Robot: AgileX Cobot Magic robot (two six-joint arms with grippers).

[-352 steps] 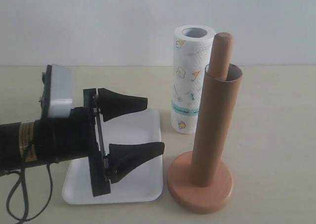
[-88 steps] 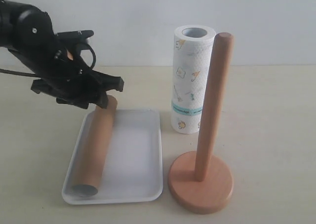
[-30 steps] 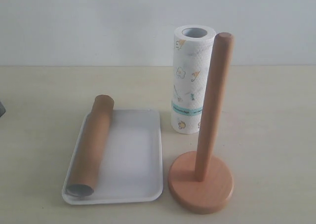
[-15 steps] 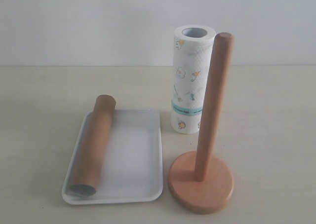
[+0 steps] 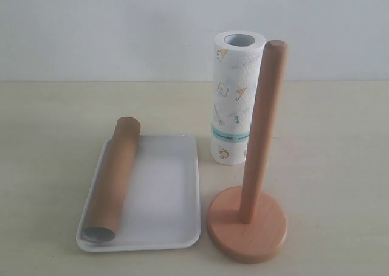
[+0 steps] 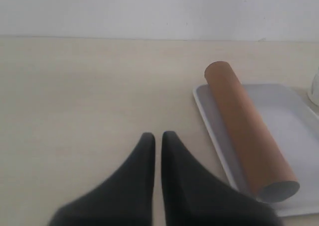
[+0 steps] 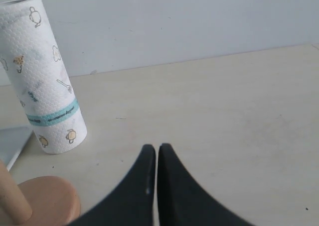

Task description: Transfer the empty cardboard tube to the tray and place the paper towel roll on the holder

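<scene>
The empty cardboard tube (image 5: 114, 182) is laid along the tray (image 5: 173, 185), so the holder (image 5: 246, 230) is bared for the paper towel roll (image 5: 234, 100) stood behind it, seemingly apart, while the left end effector (image 6: 158, 136) and the right end effector (image 7: 157, 149) are seen pressed together, empty.

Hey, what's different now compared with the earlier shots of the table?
The cardboard tube came off the holder and now lies in the tray, along its left side. The left claw let it go, pulled out of the exterior view and is shut. The paper towel roll, holder and tray stayed put.
</scene>
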